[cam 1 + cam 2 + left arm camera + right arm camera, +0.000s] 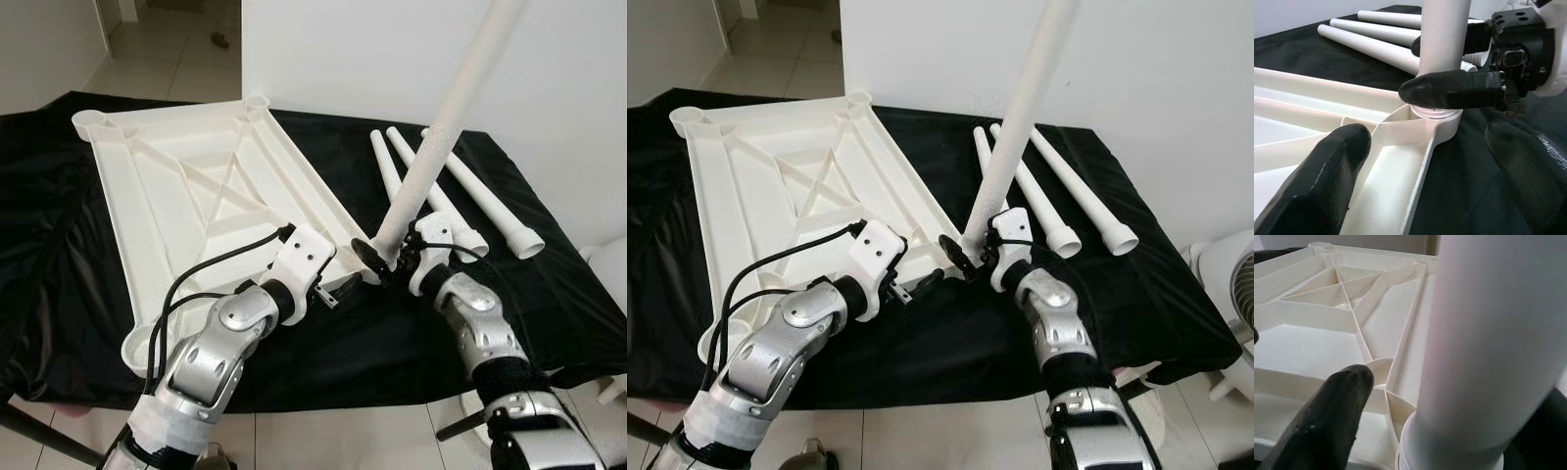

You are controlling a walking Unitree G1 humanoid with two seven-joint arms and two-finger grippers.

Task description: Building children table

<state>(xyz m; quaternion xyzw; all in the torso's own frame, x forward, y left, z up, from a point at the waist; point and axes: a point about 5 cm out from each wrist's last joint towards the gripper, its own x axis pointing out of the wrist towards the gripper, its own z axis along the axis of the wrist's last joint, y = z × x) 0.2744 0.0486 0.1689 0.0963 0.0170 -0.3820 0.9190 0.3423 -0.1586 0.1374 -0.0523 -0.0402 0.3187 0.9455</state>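
A white table top (196,196) lies upside down on a black-covered table. One white leg (441,127) stands tilted in the top's near right corner socket (1437,117). My right gripper (377,259) is open around that leg just above the socket, one finger (1449,88) across its front. My left gripper (343,289) is open just short of the same corner, and its fingers (1317,181) straddle the top's rim without touching the leg. In the right wrist view the leg (1488,357) stands close beside one black finger (1327,421).
Three loose white legs (490,201) lie on the black cloth (59,294) to the right of the top. A white fan (1225,284) stands off the table's right end. A white wall runs behind, with tiled floor below the near edge.
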